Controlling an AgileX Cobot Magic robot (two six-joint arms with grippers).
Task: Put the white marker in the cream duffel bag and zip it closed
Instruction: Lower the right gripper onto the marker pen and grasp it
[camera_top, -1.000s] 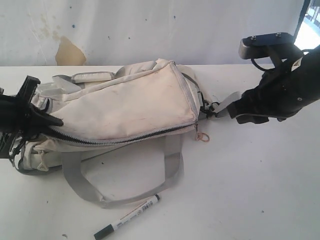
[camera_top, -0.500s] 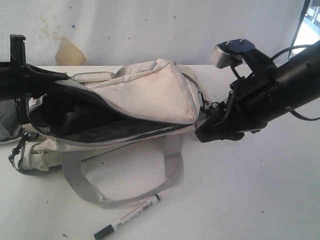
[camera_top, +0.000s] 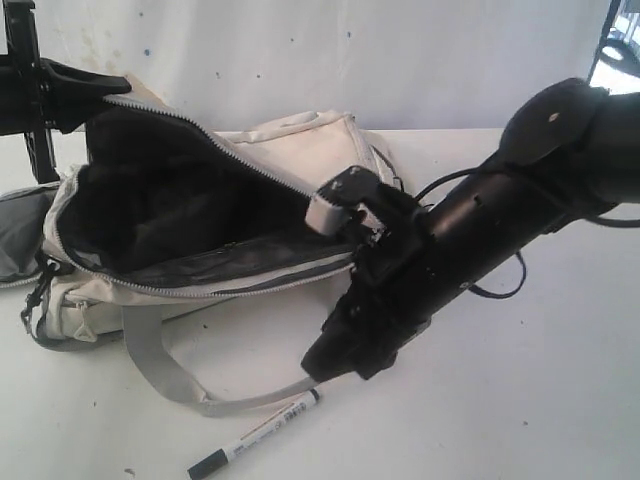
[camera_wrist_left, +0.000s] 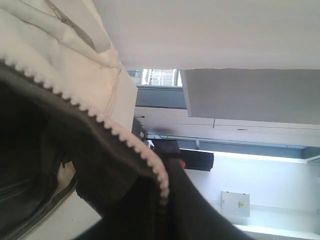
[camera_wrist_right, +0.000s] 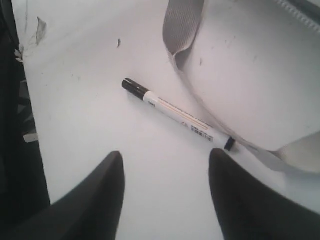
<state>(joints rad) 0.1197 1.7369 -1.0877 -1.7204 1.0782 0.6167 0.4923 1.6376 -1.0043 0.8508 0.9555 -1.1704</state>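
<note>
While the left hand (camera_top: 112, 88) was clamped shut on the zipper edge of the large, smudged cream fabric duffel bag (camera_top: 300, 145), holding its dark-lined mouth wide, the slim white pen-shaped marker with the black cap (camera_top: 255, 434) lay flat on the white tabletop (camera_top: 520, 400) in front of the bag, outside it. The right hand (camera_top: 335, 365) hung above the marker with its fingers spread and nothing between them.

The marker's long axis ran on a diagonal in the exterior view. Its black cap pointed away from the bag toward the tabletop's near edge, and its small dark tail end sat right by the loop of grey webbing strap (camera_top: 150, 360); whether the two touched could not be told.

The marker looked light and stiff, with a smooth round barrel likely to roll or slide out of a careless pinch. The printed middle of the barrel seemed the best place to take hold, clear of the strap, with the fingers closing across the long axis. In the right wrist view the marker (camera_wrist_right: 180, 115) lay at a slant to the gap between the fingers (camera_wrist_right: 112, 175), so some turn of the wrist appeared needed first.
</note>
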